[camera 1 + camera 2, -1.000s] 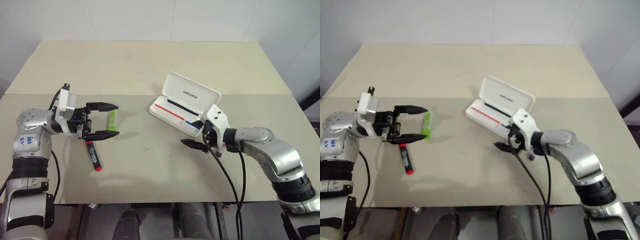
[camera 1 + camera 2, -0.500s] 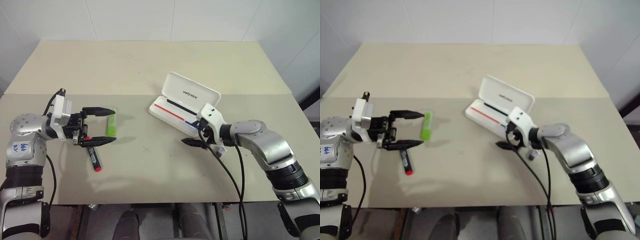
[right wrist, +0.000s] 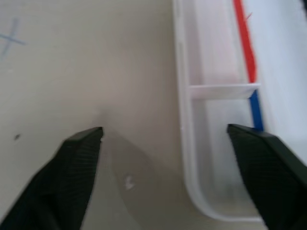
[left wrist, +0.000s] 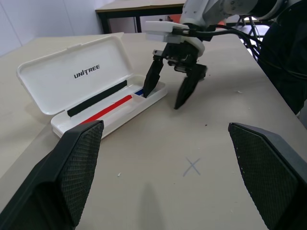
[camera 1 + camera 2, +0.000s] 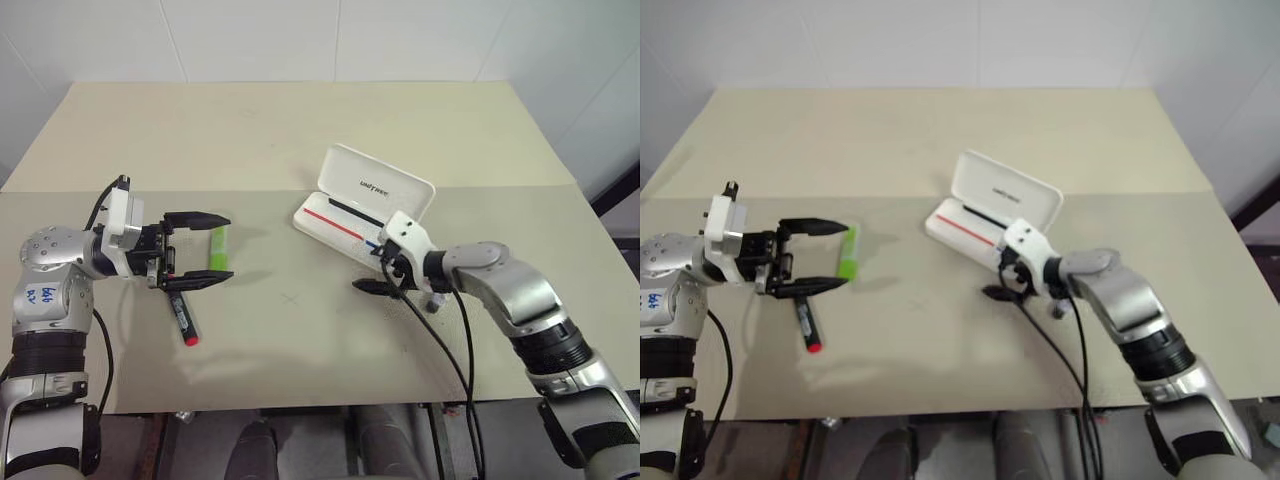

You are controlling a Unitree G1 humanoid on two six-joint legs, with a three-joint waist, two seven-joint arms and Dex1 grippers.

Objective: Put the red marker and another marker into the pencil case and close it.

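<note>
The pencil case (image 5: 378, 185) lies open in the middle of the table, lid leaning back, with a red-and-blue stripe inside the tray (image 4: 108, 111). My right gripper (image 5: 372, 274) is open at the tray's near right end. One finger is over the tray and the other over the table (image 3: 164, 130). The light-green marker (image 5: 218, 255) lies on the left, under my open left gripper (image 5: 228, 247), whose fingers hover level on either side of it. The red marker (image 5: 183, 313) lies just nearer me, partly under the lower finger.
A seam runs across the beige table (image 5: 300, 130) just behind the case. A small pencilled cross (image 5: 291, 298) marks the tabletop between the grippers. Black cables hang from my right wrist over the table's front edge (image 5: 440, 340).
My right gripper has edged towards the case's near end, and its fingers stand a little closer together. The left gripper and both markers have kept still. The camera has shifted slightly.
</note>
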